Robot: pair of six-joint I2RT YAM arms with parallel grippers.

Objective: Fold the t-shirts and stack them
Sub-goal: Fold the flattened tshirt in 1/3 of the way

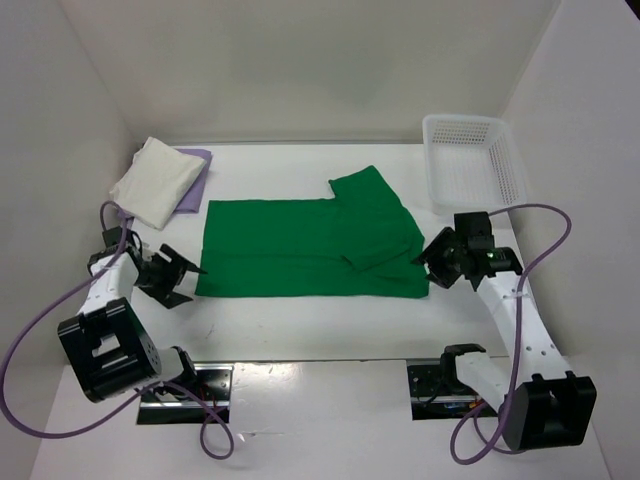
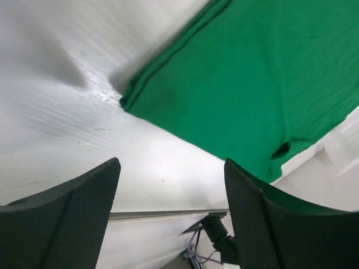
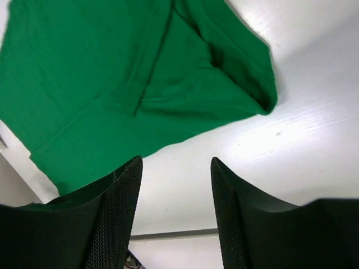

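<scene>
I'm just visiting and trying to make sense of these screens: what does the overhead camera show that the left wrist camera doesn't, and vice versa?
Only the overhead view: the cream t-shirt lying on the lavender t-shirt at the far left, the white basket at the far right, and the right gripper by the green t-shirt's right edge. Only the left wrist view: the stacked layers at the green t-shirt's folded corner, up close. Both: the green t-shirt flat on the table, and the left gripper open, holding nothing.

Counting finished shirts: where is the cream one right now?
Top view: the cream shirt lies folded at the far left, atop the lavender shirt, left of the green shirt.
</scene>
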